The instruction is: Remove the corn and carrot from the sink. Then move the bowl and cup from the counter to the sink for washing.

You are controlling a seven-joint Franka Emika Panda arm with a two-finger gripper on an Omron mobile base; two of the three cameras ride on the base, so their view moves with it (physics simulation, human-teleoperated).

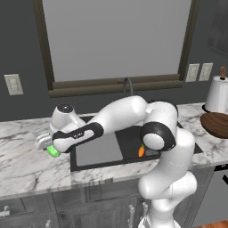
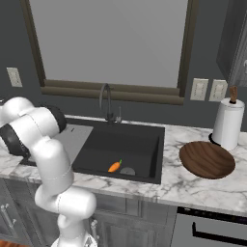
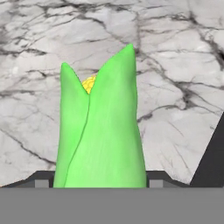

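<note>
Hand view is showing the gripper (image 3: 99, 186) clamped on the corn (image 3: 103, 131) over the counter (image 3: 175, 65). Carrot (image 2: 114, 167) is lying in the sink (image 2: 144, 132); bowl (image 2: 207, 159) is awaiting transfer.

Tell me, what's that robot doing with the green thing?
The robot's claw holds the corn over the white marble counter, left of the sink. The carrot lies in the sink near the drain. The wooden bowl waits on the counter to the right, beside the paper towel roll.
</note>
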